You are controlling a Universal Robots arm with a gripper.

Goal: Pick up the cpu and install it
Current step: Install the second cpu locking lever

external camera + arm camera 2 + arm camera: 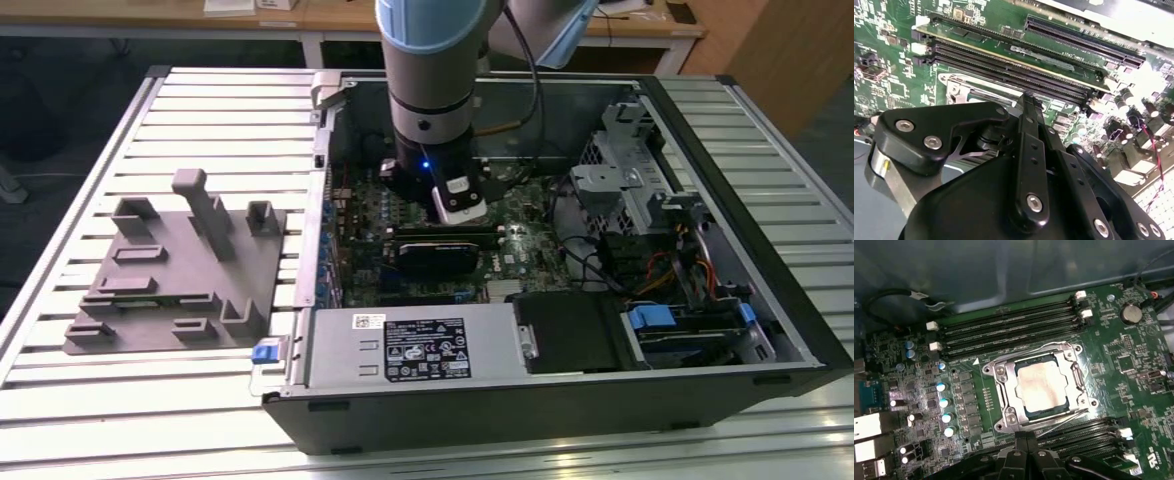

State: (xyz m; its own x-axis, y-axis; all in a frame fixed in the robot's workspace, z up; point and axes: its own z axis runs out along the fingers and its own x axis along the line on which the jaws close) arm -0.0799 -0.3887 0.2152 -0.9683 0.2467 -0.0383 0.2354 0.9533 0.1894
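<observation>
Gripper (1026, 450) fingers look closed together and empty, hanging just off one side of the socket (1004, 412), where the cpu (1041, 385) already lies flat within the metal frame, near the middle of the motherboard (1134, 365) between its memory slots (1009, 327), so it seems seated.

Exterior view looks down from high at the open computer case (561, 330); both wrist views sit close above, seemingly sharing its motherboard (1114, 355)

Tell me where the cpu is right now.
In the first wrist view, the cpu lies inside the metal-framed socket on the motherboard, between memory slot banks.
</observation>
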